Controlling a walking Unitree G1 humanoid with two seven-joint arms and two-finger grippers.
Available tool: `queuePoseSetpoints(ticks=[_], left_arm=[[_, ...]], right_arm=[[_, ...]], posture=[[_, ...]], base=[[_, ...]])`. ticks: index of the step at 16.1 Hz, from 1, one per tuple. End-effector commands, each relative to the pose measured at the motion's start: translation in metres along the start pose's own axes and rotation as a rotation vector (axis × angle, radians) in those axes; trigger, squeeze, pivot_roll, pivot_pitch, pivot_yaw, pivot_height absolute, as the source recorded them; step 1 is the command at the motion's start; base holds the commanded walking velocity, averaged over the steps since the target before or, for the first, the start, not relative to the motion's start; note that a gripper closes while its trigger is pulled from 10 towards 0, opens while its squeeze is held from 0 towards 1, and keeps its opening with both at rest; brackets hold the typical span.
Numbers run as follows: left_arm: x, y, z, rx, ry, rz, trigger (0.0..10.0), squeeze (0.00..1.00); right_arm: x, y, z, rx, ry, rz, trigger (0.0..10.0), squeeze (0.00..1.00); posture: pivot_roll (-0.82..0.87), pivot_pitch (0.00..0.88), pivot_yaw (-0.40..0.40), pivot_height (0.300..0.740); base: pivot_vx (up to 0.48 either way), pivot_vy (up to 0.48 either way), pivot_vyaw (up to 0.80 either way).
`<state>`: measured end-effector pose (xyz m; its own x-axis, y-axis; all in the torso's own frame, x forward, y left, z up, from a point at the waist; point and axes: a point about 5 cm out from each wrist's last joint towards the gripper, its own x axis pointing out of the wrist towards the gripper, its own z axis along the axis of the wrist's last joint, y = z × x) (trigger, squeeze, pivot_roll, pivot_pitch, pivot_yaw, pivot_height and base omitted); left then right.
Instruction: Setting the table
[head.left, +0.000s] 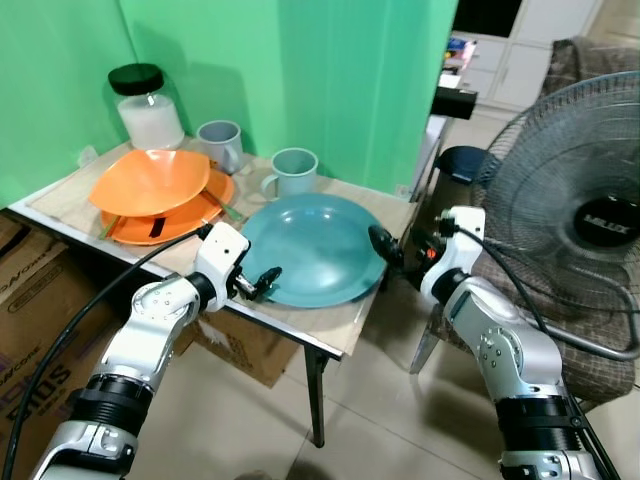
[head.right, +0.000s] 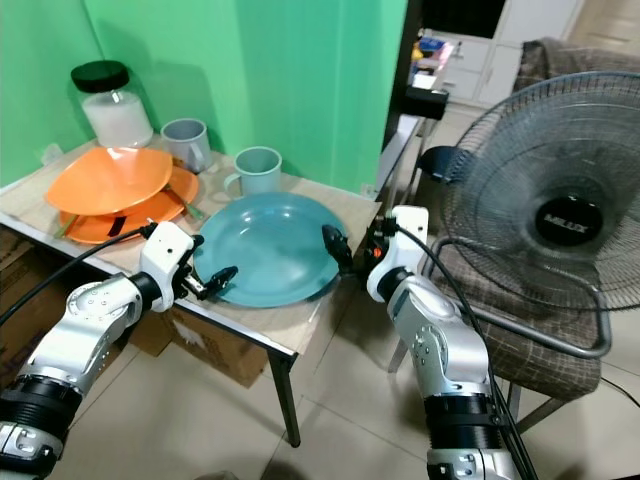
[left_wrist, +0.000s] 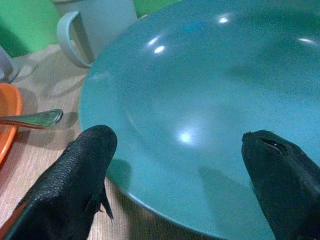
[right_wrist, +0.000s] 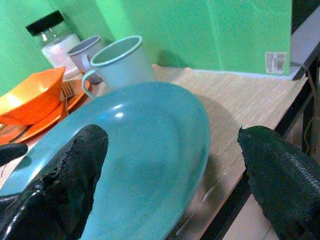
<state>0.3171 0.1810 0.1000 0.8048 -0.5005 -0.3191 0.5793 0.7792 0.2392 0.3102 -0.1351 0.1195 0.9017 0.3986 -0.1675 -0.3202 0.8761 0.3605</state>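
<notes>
Left claw sits at the near edge of the teal plate in the left eye view, fingers apart and gripping nothing, one tip just over the rim. The right claw reaches the plate's opposite edge, also spread and empty. The plate lies flat on the surface, close to its near edge, with a pale mug just behind it and a stack of orange dishes beside it.

From the right eye view the same layout holds: a grey mug and a black-lidded jar stand at the back, and a standing fan is off to the robot's right.

Along the left wrist view, the two black fingers straddle the plate's rim with a wide gap; a fork lies nearby on the orange dish's edge.

Through the right wrist view the fingers are likewise wide apart, the plate's rim between them, though whether either pad touches it is hard to tell.

The plate looks like glossy plastic: probably light and stiff, but slick. Its thin raised rim is the sensible place to pinch, one claw on each side, keeping it level.
</notes>
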Motion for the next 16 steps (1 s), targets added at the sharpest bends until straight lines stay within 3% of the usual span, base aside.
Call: queuePoseSetpoints(ticks=[1,7,9,10,12,15,16], left_arm=[[0.000,-0.001,-0.003,0.008,0.022,-0.014,10.0,0.03],[0.003,-0.004,-0.025,0.034,0.069,-0.094,10.0,0.03],[0.003,-0.004,-0.026,0.035,0.064,-0.096,10.0,0.03],[0.004,-0.004,-0.026,0.035,0.059,-0.096,10.0,0.03],[0.005,-0.003,-0.026,0.037,0.051,-0.099,10.0,0.02],[0.005,-0.002,-0.025,0.043,0.047,-0.106,10.0,0.02],[0.005,-0.002,-0.026,0.044,0.046,-0.107,10.0,0.02]], right_arm=[[-0.001,-0.001,0.002,0.004,-0.011,-0.003,10.0,1.00],[0.009,-0.002,-0.007,0.061,0.059,0.004,10.0,1.00],[0.011,0.002,-0.011,0.124,0.093,0.038,10.0,1.00],[0.011,0.008,-0.012,0.180,0.100,0.083,10.0,0.00],[0.013,0.017,-0.012,0.242,0.101,0.162,10.0,0.00],[0.015,0.024,-0.016,0.223,0.125,0.203,10.0,0.00],[0.017,0.025,-0.019,0.202,0.141,0.188,2.4,0.00]], posture=[[0.04,0.000,0.026,0.740],[0.03,0.000,0.029,0.740],[0.03,0.000,0.025,0.740],[0.04,0.000,0.023,0.740],[0.04,0.000,0.020,0.740],[0.04,0.000,0.020,0.740],[0.04,0.000,0.020,0.740]], base=[[0.000,0.000,0.00],[0.000,0.000,0.00],[0.000,0.000,0.00],[0.000,0.000,0.00],[0.000,0.000,0.00],[0.000,0.000,0.00],[0.000,0.000,0.00]])
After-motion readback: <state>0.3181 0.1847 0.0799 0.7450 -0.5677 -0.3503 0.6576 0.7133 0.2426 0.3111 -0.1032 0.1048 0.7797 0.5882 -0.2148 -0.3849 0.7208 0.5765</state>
